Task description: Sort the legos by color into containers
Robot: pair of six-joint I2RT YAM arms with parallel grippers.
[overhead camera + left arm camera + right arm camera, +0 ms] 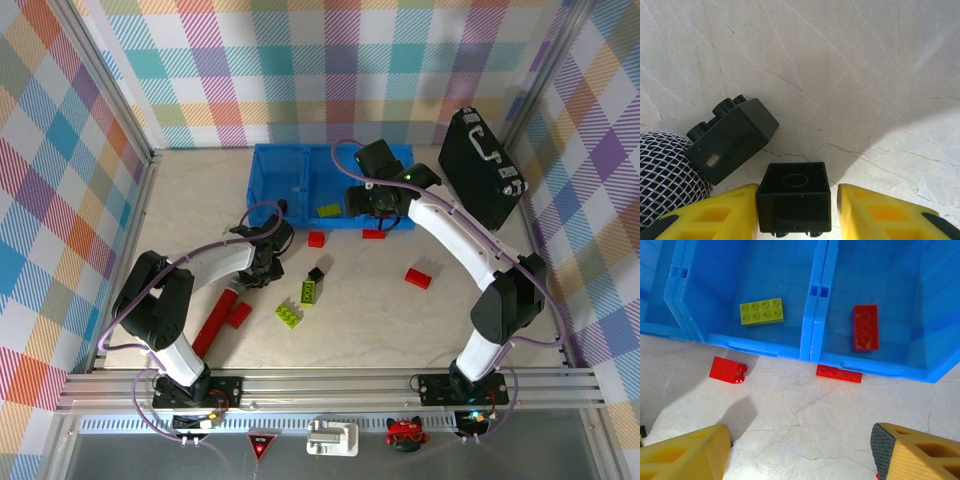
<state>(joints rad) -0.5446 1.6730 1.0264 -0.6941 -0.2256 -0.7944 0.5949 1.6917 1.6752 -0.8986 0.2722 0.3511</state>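
Note:
My left gripper (798, 210) straddles a small black lego (795, 200) lying studs away from the camera. The left finger (715, 215) touches it; a thin gap shows at the right finger (880, 212). A second black lego (732, 137) lies just beyond. The left gripper (266, 266) is low over the table. My right gripper (800, 455) hangs open and empty before the blue containers (810, 345). A lime lego (762, 311) lies in the middle bin, a red lego (865, 327) in the right one. A flat red lego (839, 374) and a red brick (728, 370) lie by the front lip.
Loose on the table are a black lego (316, 273), two lime legos (309, 291) (290, 315) and red legos (418, 278) (240, 315). A long red cylinder (215, 322) lies left. A black case (480, 165) stands right of the containers (275, 180). The red cylinder's mesh end (665, 170) touches the second black lego.

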